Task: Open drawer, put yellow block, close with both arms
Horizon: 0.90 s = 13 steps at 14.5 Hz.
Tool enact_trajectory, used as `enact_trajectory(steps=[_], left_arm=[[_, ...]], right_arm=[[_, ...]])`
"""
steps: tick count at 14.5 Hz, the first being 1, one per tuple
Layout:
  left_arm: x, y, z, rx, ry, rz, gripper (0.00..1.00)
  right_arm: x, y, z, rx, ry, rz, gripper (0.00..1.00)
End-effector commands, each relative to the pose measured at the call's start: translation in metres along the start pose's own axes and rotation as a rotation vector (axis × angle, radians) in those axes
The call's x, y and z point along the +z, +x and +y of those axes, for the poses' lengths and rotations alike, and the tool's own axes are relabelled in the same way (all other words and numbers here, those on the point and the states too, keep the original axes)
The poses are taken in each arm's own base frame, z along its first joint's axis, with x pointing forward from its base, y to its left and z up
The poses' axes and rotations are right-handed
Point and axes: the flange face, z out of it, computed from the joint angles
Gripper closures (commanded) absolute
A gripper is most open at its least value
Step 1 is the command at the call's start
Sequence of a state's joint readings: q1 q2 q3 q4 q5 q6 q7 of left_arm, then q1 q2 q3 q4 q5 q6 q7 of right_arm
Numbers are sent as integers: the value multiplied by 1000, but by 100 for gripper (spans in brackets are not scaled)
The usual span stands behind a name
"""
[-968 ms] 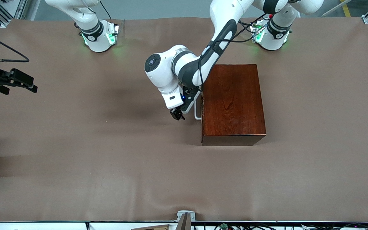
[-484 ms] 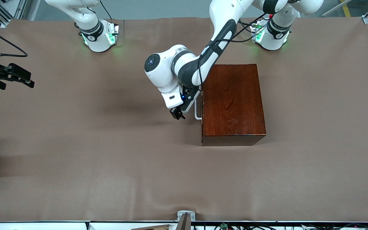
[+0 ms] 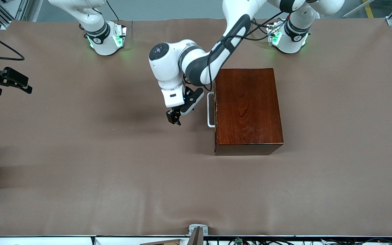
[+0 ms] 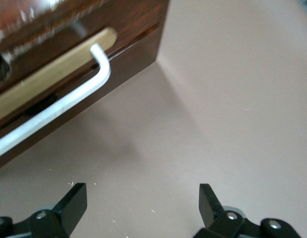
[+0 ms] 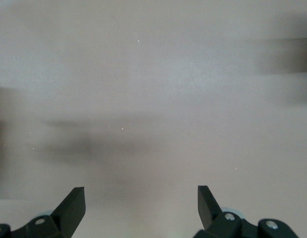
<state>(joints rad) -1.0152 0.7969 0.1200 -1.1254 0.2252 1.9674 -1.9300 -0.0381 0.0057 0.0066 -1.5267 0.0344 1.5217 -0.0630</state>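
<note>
My left gripper (image 3: 174, 119) hangs fingers apart before the shut drawer (image 3: 215, 112) – right gripper (image 3: 10, 80) spread too, half cut off.

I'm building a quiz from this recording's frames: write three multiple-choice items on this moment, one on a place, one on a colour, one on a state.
1. What is the left pincer over?
A. the top of the wooden box
B. bare table in front of the drawer
C. the right arm's base

2. What colour is the drawer's handle?
A. white
B. yellow
C. black

3. How does the drawer stand?
A. pulled fully out
B. removed from the box
C. pushed in

Answers:
1 B: the front view shows it over the brown table, clear of the handle.
2 A: a pale bar against the wooden box.
3 C: no tray juts out.
</note>
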Motion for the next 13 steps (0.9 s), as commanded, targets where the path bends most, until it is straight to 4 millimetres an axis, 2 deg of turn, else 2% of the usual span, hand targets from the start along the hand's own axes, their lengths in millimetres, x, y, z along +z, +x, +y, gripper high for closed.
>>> enact_trajectory(steps=[1, 4, 8, 10, 13], left_arm=[[-76, 43, 4, 55, -71, -5, 0], [-124, 115, -1, 131, -56, -3, 0], [-164, 207, -16, 238, -54, -72, 0], [-173, 238, -28, 342, -22, -84, 0], [-183, 303, -46, 448, 23, -88, 0]], right_arm=[[-8, -5, -2, -8, 6, 8, 0], [-8, -5, -2, -8, 6, 8, 0], [-8, -5, -3, -8, 6, 8, 0], [-8, -5, -3, -9, 6, 8, 0], [-7, -5, -4, -9, 6, 6, 0]])
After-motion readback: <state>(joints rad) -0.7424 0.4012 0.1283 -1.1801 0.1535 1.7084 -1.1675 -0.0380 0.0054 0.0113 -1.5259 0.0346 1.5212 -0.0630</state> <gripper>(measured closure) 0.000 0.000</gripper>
